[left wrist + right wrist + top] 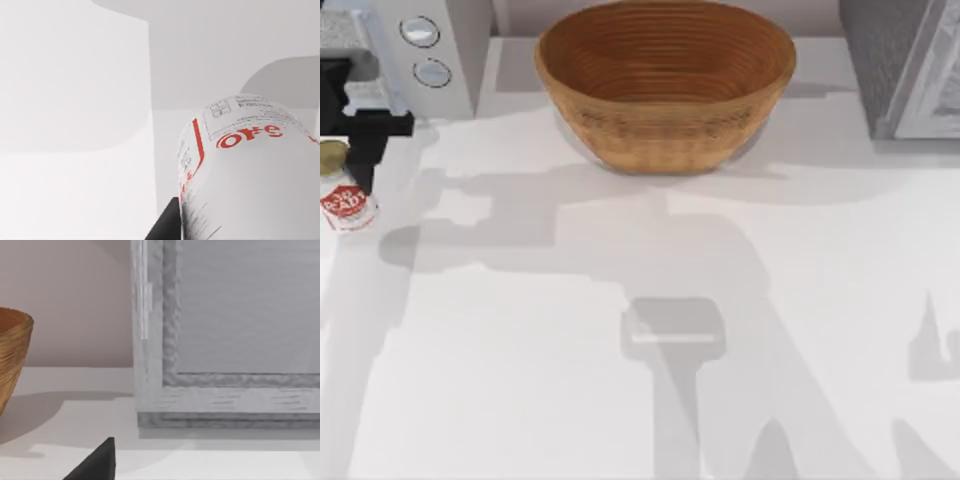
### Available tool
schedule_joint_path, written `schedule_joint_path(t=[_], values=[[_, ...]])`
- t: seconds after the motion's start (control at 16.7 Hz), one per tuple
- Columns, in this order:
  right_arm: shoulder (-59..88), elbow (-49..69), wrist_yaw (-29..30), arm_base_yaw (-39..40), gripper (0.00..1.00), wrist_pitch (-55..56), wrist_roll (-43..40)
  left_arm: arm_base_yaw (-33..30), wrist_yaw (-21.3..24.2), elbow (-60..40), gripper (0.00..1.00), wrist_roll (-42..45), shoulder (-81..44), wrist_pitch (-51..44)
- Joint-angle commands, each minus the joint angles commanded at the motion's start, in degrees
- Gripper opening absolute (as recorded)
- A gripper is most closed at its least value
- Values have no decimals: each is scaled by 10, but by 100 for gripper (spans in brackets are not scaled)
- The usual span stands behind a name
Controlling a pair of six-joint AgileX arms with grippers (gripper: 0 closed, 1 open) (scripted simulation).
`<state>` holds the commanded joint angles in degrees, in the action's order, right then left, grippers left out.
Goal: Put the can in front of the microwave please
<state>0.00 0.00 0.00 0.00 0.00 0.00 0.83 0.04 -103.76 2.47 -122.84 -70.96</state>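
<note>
Where left pincer (342,150) reaches, can (345,198) sits.

The left arm (355,110) is matte black and blocky — stepped, square-edged housings just beside the microwave (420,50), with no markings or cables to be seen. A black wedge-shaped fingertip (165,225) shows in the left wrist view; another, also plain black, angular fingertip (97,465) shows in the right wrist view.
</note>
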Motion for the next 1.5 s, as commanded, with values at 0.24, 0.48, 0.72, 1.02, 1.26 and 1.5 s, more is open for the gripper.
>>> schedule_joint_path(t=[0.24, 0.48, 0.72, 1.02, 1.26, 1.5], values=[[0, 0, 0, 0, 100, 0, 0, 0, 0, 0, 15, 0, 0, 0], [0, 0, 0, 0, 100, 0, 0, 0, 0, 0, 45, 0, 0, 0], [0, 0, 0, 0, 100, 0, 0, 0, 0, 0, 75, 0, 0, 0], [0, 0, 0, 0, 100, 0, 0, 0, 0, 0, 100, 0, 0, 0], [0, 0, 0, 0, 100, 0, 0, 0, 0, 0, 100, 0, 0, 0], [0, 0, 0, 0, 100, 0, 0, -1, 0, -2, 100, 0, -1, -2]])
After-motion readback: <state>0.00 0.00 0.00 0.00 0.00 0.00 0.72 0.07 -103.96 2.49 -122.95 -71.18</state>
